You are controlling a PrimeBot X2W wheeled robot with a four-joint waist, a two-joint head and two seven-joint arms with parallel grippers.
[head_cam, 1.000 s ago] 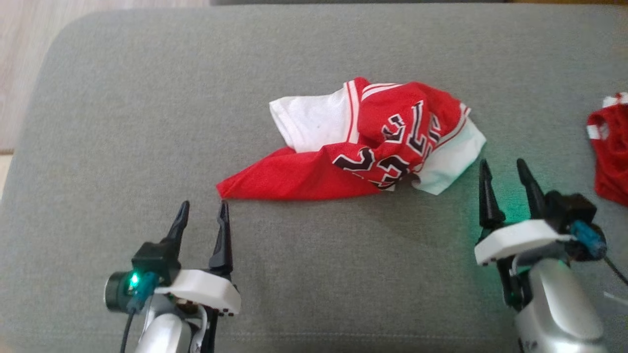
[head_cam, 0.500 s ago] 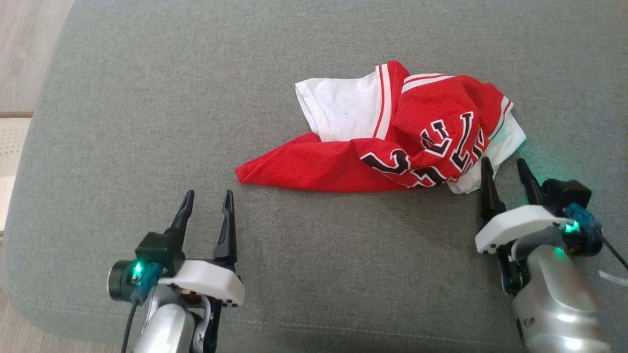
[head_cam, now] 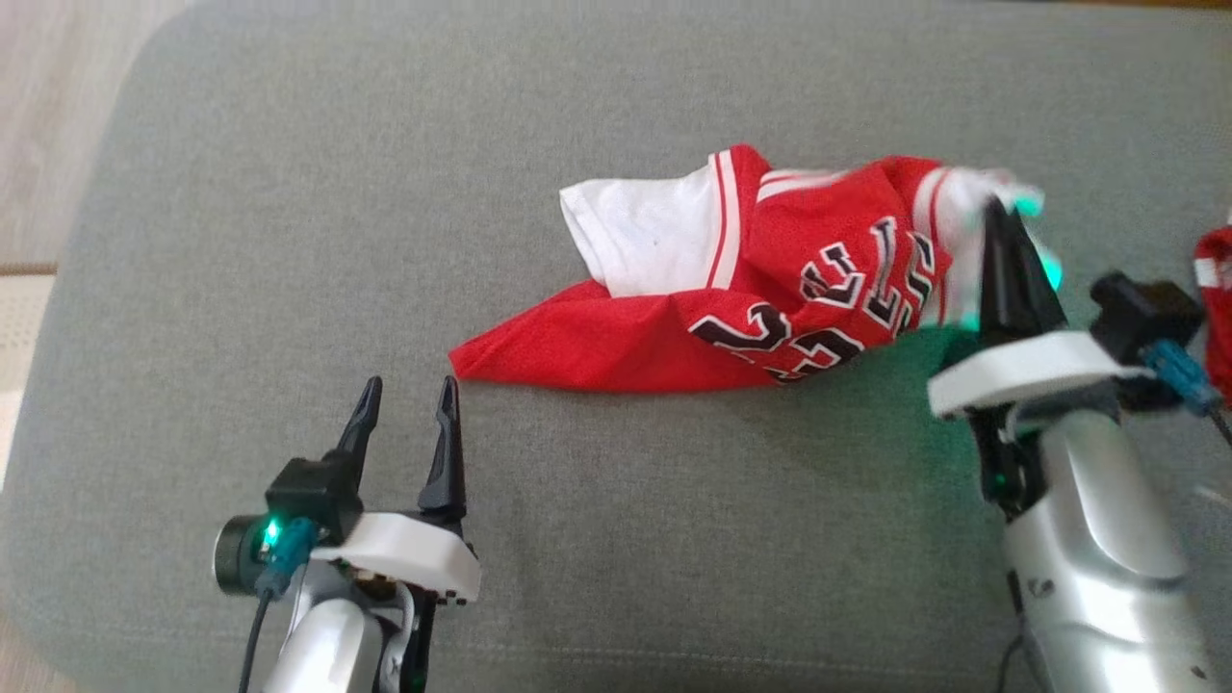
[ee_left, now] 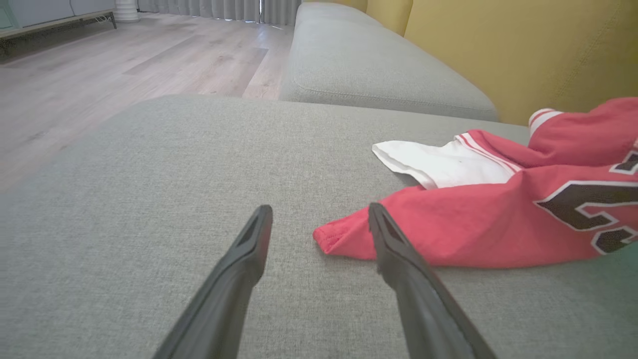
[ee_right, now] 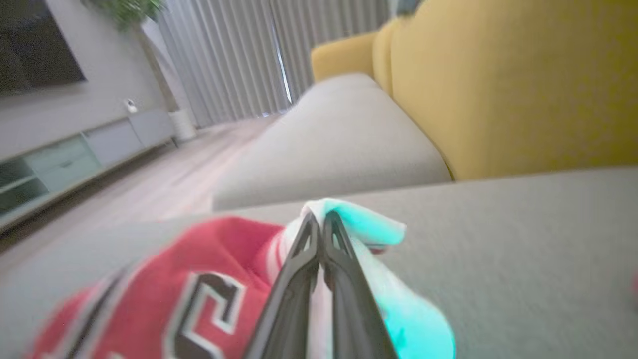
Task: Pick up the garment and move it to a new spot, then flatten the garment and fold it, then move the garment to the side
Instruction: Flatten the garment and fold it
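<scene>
The garment [head_cam: 751, 279] is a crumpled red and white jersey with black lettering, lying mid-cushion on the grey sofa seat [head_cam: 289, 192]. My right gripper [head_cam: 1001, 207] is shut on the garment's white sleeve at its right end and has it raised a little. In the right wrist view the garment [ee_right: 199, 279] hangs around my right gripper [ee_right: 319, 219], whose fingers are pressed together on the white cloth. My left gripper [head_cam: 404, 395] stands open just below and left of the red hem corner. In the left wrist view the garment's corner [ee_left: 339, 239] lies between my left gripper's [ee_left: 319, 214] spread tips.
Another red and white piece of clothing [head_cam: 1215, 308] lies at the right edge of the seat. Yellow back cushions [ee_left: 498, 50] rise behind the seat, a second grey cushion [ee_left: 359, 65] lies beyond, and wooden floor [ee_left: 124, 65] is off the left edge.
My right gripper closed on the white sleeve and lifted it up and away from me, pulling the garment's right end with it. The head camera shifted. My left gripper stayed open in place.
</scene>
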